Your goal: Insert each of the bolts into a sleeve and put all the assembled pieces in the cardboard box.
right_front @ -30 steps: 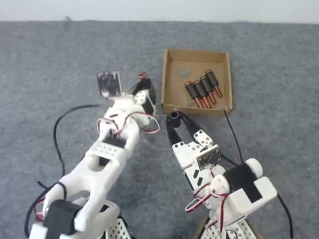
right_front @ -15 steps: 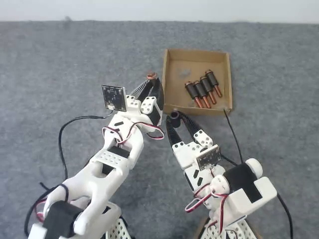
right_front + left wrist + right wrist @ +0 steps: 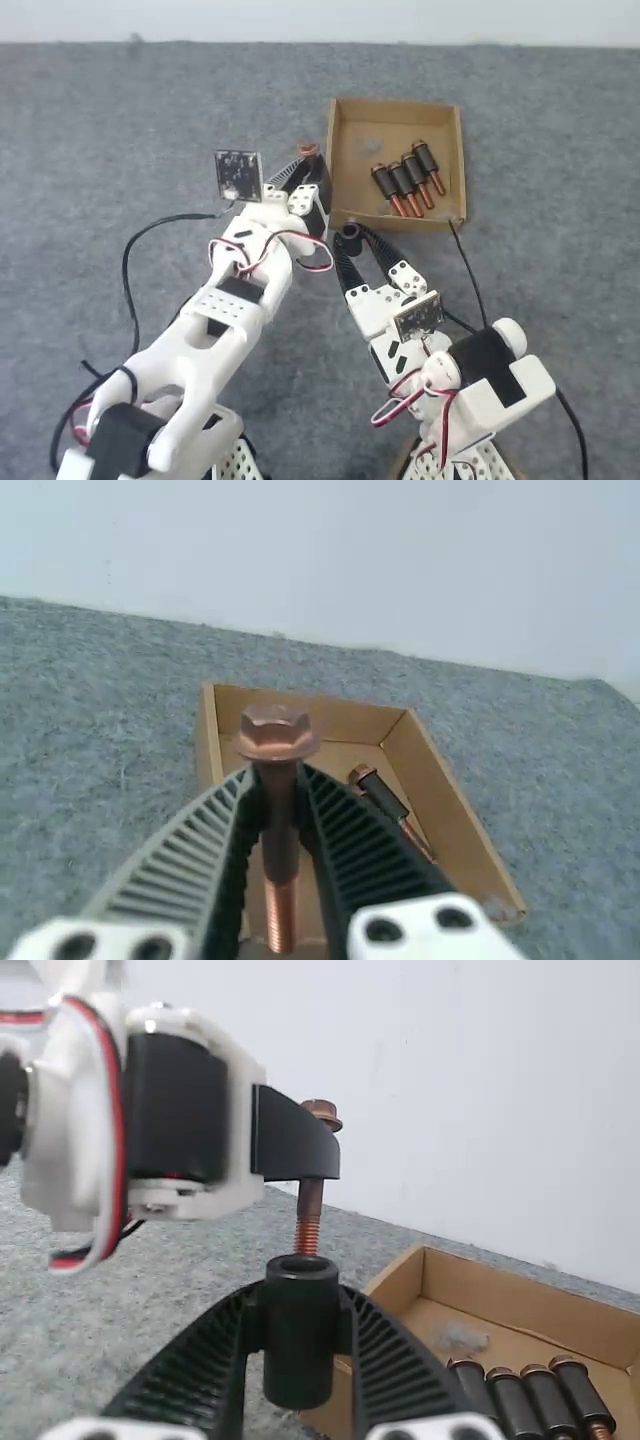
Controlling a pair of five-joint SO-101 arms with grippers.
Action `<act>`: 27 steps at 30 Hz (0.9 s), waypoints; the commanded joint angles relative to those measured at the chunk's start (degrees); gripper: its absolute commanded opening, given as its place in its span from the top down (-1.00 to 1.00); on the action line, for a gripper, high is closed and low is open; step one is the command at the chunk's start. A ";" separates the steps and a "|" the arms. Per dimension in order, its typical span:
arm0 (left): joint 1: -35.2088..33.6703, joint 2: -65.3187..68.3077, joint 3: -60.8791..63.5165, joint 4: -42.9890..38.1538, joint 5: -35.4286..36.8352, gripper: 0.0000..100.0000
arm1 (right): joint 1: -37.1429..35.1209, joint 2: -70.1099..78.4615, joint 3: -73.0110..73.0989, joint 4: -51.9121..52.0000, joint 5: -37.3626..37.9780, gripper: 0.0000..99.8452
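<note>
So: 4 pcs (image 3: pixel 405 180) in box (image 3: pixel 398 128), 1 bolt (image 3: pixel 275 810), 1 sleeve (image 3: pixel 298 1332).

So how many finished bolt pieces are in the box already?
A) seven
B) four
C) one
B: four sleeved bolts lie side by side in the cardboard box.
</note>
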 commanded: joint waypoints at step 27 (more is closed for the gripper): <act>6.24 -24.97 -3.91 18.81 -0.44 0.98 | -0.40 -0.57 1.23 0.31 -0.79 0.99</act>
